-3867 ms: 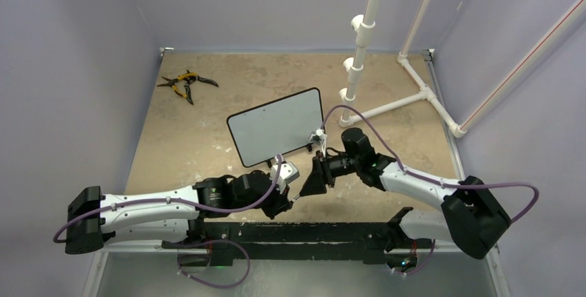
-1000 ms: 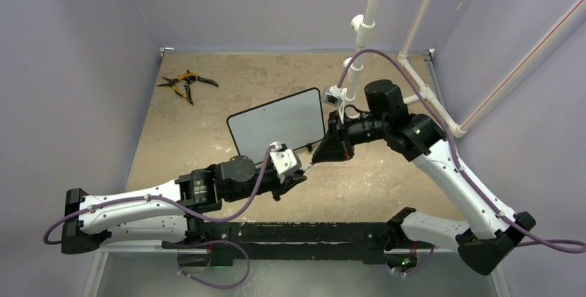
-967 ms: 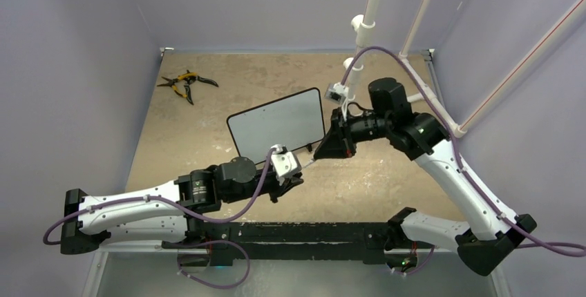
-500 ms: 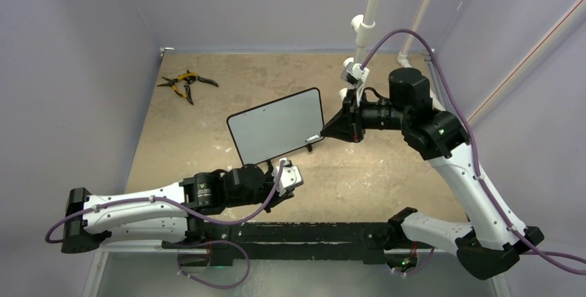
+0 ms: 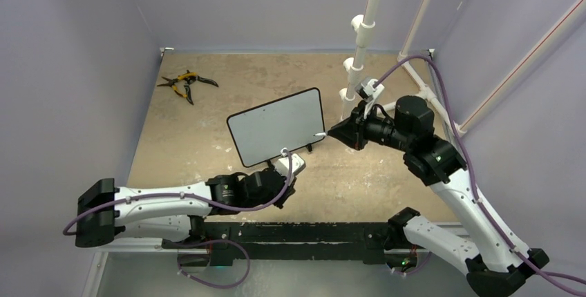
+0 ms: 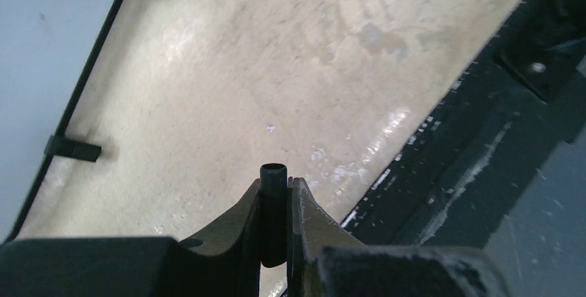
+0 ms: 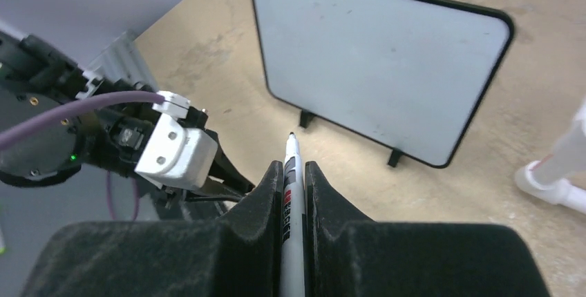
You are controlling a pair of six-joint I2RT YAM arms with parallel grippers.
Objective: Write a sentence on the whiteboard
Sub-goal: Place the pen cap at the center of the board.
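The whiteboard (image 5: 276,126) stands tilted on its two small feet mid-table, and its face (image 7: 373,69) is blank apart from a few specks. No sentence shows on it. My right gripper (image 7: 294,167) is shut on a white marker (image 7: 291,150) with its tip bare. In the top view the marker (image 5: 319,135) points left at the board's lower right corner, its tip overlapping it. My left gripper (image 6: 276,185) is shut on the marker's black cap (image 6: 273,200), low over the table between the board's edge (image 6: 41,27) and the front rail.
Yellow-handled pliers (image 5: 185,83) lie at the back left. A white PVC pipe frame (image 5: 359,55) rises behind the right arm, with legs running along the right wall. A black rail (image 5: 304,231) spans the near edge. Purple walls close in three sides.
The grippers, together before, have parted. The right one rose with the marker to the board's lower right corner. The left one drew back toward the near edge with the cap.
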